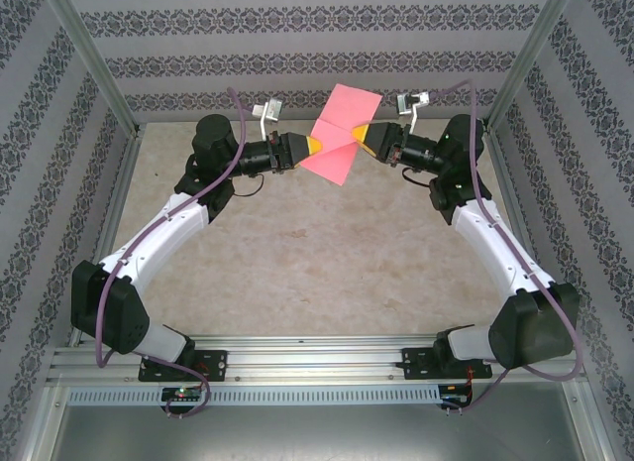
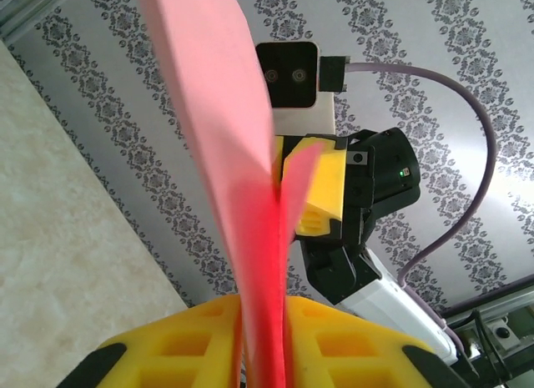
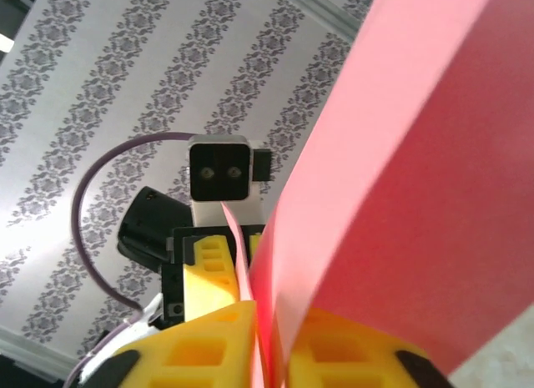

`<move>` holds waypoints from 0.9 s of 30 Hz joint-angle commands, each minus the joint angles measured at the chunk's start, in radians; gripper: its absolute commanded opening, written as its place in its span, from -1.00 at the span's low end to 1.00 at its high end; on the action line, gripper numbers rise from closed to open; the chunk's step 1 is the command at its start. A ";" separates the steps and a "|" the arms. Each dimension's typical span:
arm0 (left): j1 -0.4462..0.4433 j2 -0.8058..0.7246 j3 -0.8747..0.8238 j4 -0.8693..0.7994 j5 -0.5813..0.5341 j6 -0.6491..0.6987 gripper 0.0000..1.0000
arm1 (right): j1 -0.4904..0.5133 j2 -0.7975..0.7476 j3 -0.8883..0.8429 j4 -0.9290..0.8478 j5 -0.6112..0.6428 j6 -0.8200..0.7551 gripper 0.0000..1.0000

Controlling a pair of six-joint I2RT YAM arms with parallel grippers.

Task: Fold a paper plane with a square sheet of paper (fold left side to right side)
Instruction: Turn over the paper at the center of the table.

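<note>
The pink paper sheet [image 1: 349, 110] hangs bent in mid-air above the surface [image 1: 327, 263], at its far end. The left gripper [image 1: 311, 147] and the right gripper [image 1: 359, 136] face each other, the jaws of each clenched on the sheet from opposite sides.

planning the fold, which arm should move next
Left, probably: the left end effector pinches the paper at its left edge and could swing it to the right end effector, pinching the opposite edge.
</note>
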 commanded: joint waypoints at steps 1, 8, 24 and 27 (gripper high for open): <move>-0.007 -0.030 -0.004 -0.093 -0.020 0.091 -0.63 | -0.027 -0.041 -0.011 -0.110 0.026 -0.098 -0.52; -0.090 -0.038 0.175 -0.865 -0.457 0.643 -0.71 | -0.157 -0.096 0.029 -0.702 0.195 -0.444 -0.18; -0.474 0.515 0.647 -1.687 -1.619 0.714 -0.92 | -0.303 -0.178 -0.185 -0.988 0.620 -0.565 -0.14; -0.511 0.632 0.733 -1.740 -1.657 0.692 -0.96 | -0.312 -0.182 -0.207 -0.975 0.615 -0.566 -0.14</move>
